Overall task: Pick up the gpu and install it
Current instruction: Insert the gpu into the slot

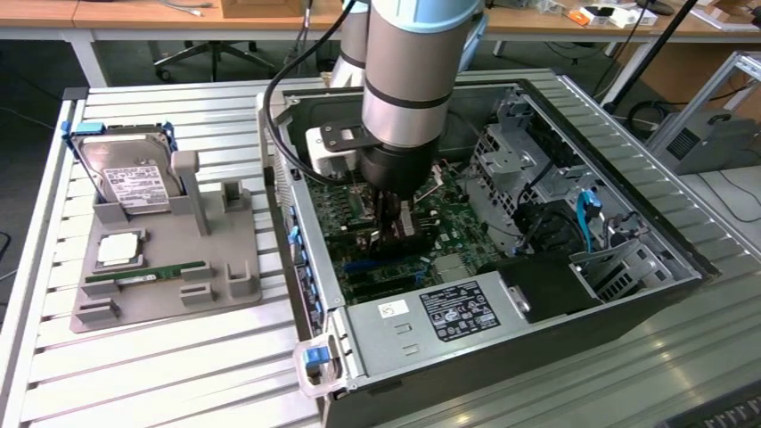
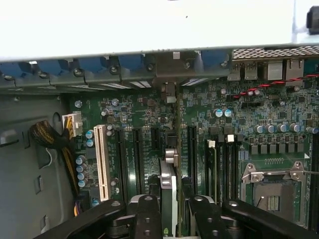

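Note:
My gripper (image 1: 397,218) is down inside the open computer case (image 1: 666,241), just above the green motherboard (image 1: 458,227). In the wrist view the gripper (image 2: 172,209) is shut on the gpu (image 2: 168,181). The card is seen edge-on, thin and upright, between the two black fingers (image 2: 145,211). It runs in line with the long black expansion slots (image 2: 191,149), and its far end reaches toward the case's rear bracket openings (image 2: 169,74). In the exterior view the gpu (image 1: 390,241) is a dark shape under the wrist, mostly hidden by the arm.
A grey fixture (image 1: 226,259) beside the case holds a silver hard drive (image 1: 137,183), a square chip (image 1: 119,250) and a green memory stick (image 1: 149,274). Inside the case are the power supply (image 1: 446,312), drive cage (image 1: 523,152), a white slot (image 2: 102,162), the CPU socket (image 2: 271,191) and a cable bundle (image 2: 50,137).

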Robot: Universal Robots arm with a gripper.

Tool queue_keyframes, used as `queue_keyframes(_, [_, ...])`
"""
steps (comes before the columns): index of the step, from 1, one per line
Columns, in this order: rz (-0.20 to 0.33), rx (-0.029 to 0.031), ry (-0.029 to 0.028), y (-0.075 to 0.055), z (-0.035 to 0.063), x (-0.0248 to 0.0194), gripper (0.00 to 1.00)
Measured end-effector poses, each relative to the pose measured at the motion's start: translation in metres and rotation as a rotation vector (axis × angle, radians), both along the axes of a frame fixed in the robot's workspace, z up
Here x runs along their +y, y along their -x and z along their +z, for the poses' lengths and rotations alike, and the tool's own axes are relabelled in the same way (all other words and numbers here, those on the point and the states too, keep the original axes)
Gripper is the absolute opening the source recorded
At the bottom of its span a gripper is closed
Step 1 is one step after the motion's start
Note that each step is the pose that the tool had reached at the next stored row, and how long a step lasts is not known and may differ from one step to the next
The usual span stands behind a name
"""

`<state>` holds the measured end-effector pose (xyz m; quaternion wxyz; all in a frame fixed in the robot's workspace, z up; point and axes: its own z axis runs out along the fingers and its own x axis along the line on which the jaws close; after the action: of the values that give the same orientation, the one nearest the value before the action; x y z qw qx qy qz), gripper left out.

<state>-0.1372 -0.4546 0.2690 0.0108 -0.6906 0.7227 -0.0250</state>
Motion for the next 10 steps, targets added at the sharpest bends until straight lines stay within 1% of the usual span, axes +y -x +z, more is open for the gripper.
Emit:
queue_keyframes(3, [0.000, -0.0002, -0.0003, 0.0000, -0.0006, 0.0001, 0.27])
queue_keyframes(10, [0.000, 0.0000, -0.0001, 0.0000, -0.0062, 0.0000, 0.27])
